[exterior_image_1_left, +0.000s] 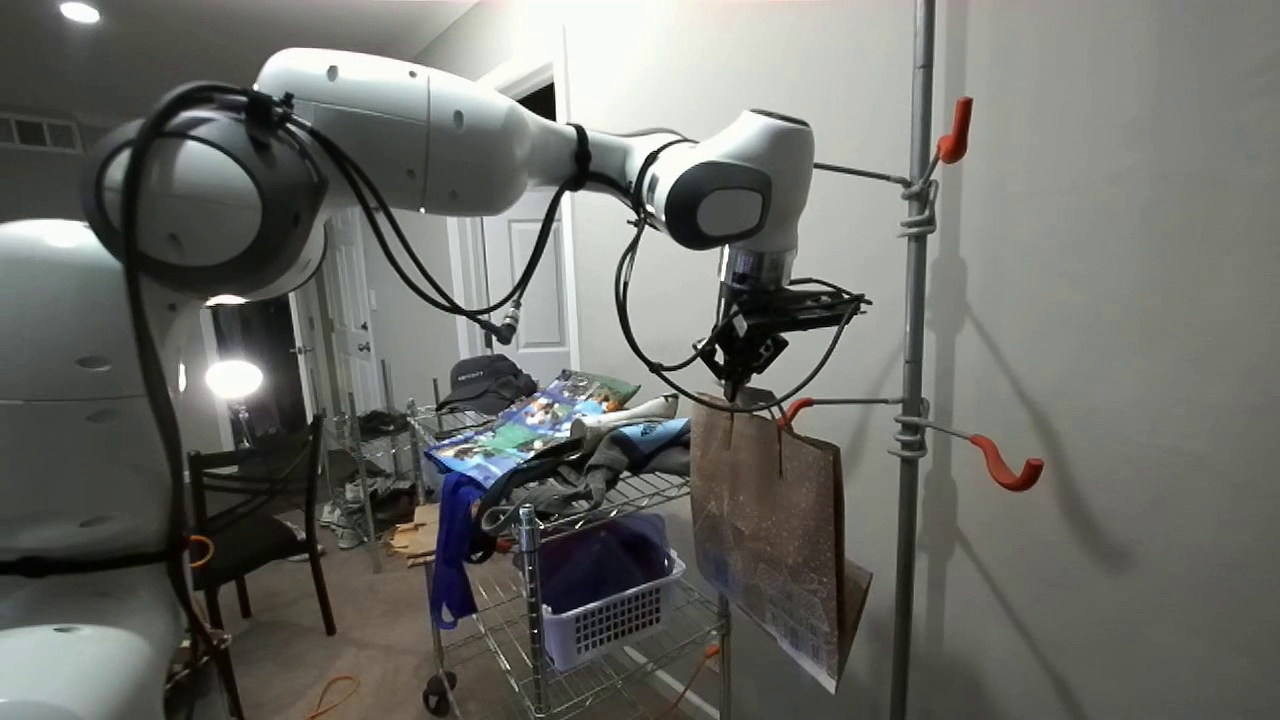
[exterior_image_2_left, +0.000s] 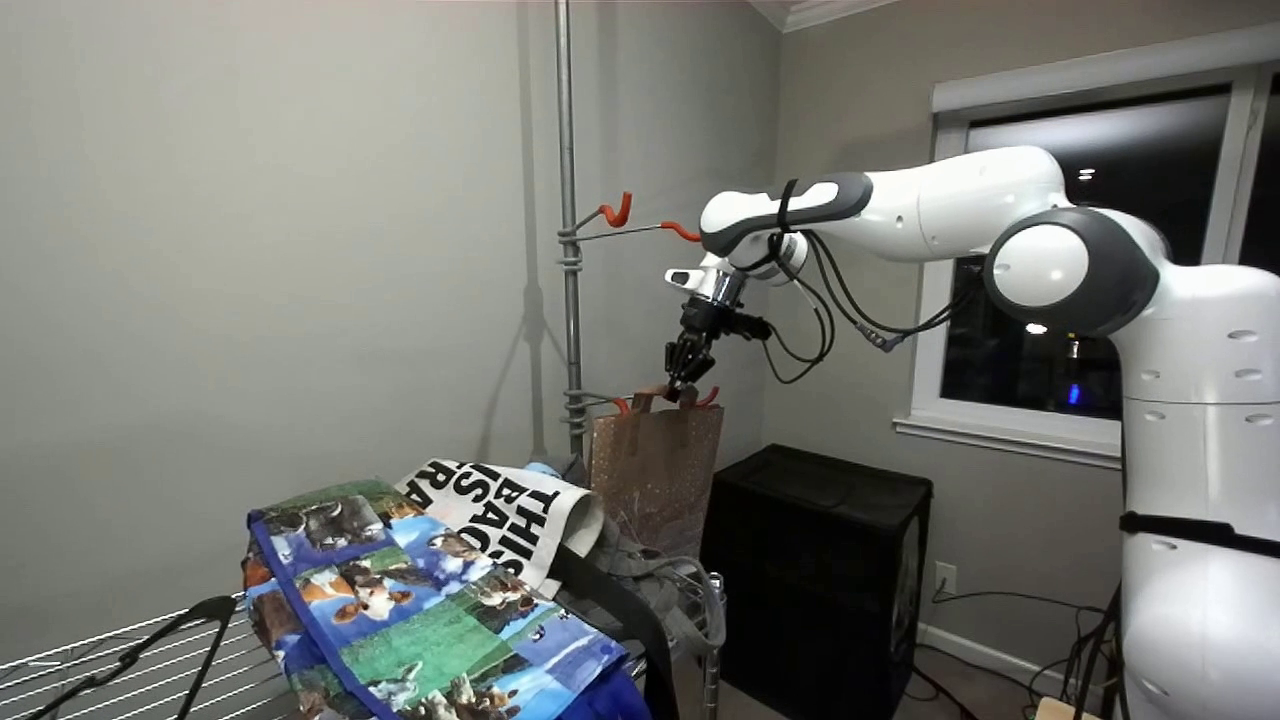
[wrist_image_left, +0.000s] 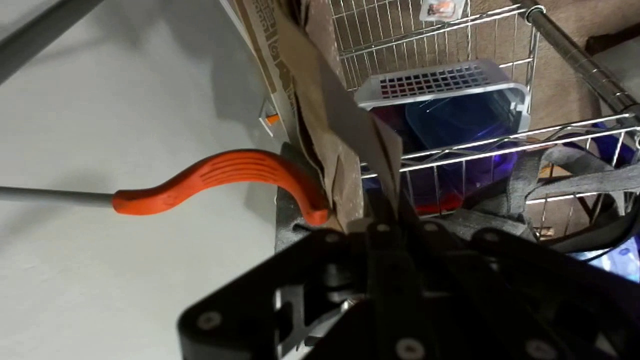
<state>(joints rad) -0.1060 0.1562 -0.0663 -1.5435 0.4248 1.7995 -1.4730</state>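
Lettering in an exterior view reads “THIS BAG IS” on one white bag, at eight o'clock from the claw, which pinches one brown paper bag at six o'clock; one pole bears four hooks.

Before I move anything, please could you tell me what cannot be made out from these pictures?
Inside of the brown paper bag: hidden by its walls in both exterior views.
Grip point of the end effector: blurred and partly covered by its own parts in the wrist view.
Some lettering on the white tote bag: hidden by its fold in an exterior view.
Text on the black baseball cap: too small in an exterior view.
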